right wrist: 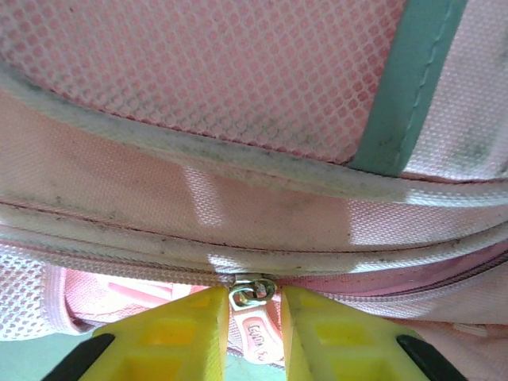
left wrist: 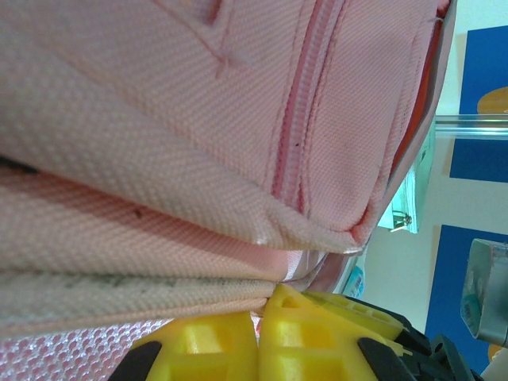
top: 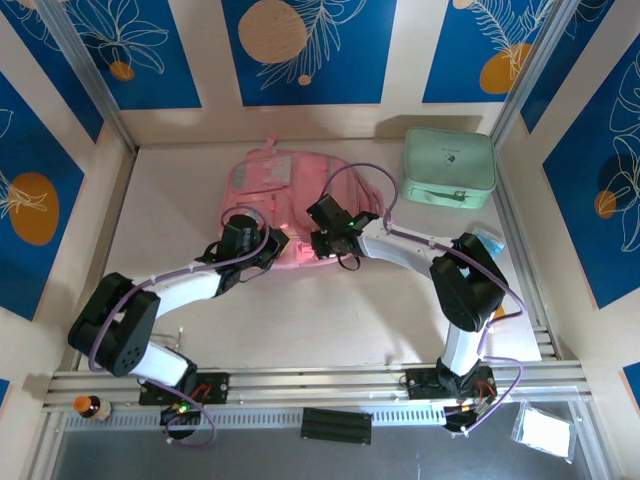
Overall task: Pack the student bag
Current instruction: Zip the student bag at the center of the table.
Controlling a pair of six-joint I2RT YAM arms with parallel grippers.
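1. In the overhead view the student bag [top: 285,180] lies flat on the pale table [top: 330,320], in the upper middle of the frame, with its lower edge toward the two arms.
2. A mint green case [top: 449,168] sits to the upper right of the bag, near it but not touching.
3. Both arms reach in from the bottom of the frame and meet at the bag's lower edge, the left arm from the lower left and the right arm from the lower right.
4. In the left wrist view the left gripper [left wrist: 258,311] is at the bottom centre. Its yellow fingers [left wrist: 198,349] are pressed together right against a folded edge of pink fabric. I cannot tell whether any fabric is pinched between them.
5. Above those fingers the woven pink cloth takes up most of the frame, and a closed zipper [left wrist: 298,119] runs down from the top centre.
6. In the right wrist view the right gripper [right wrist: 254,305] is at the bottom centre, its fingers a little apart.
7. A metal zipper slider [right wrist: 253,292] sits in the gap between them, with a pink pull tab [right wrist: 255,329] hanging below it. The fingers flank the slider closely, but I cannot tell if they clamp it.
8. Pink mesh [right wrist: 206,63] covers the upper part of that view, and a teal strip [right wrist: 409,79] crosses the upper right.
9. Along the bottom edge of the overhead view there is a small bottle [top: 90,406] at the lower left and a clear packet [top: 545,432] at the lower right.
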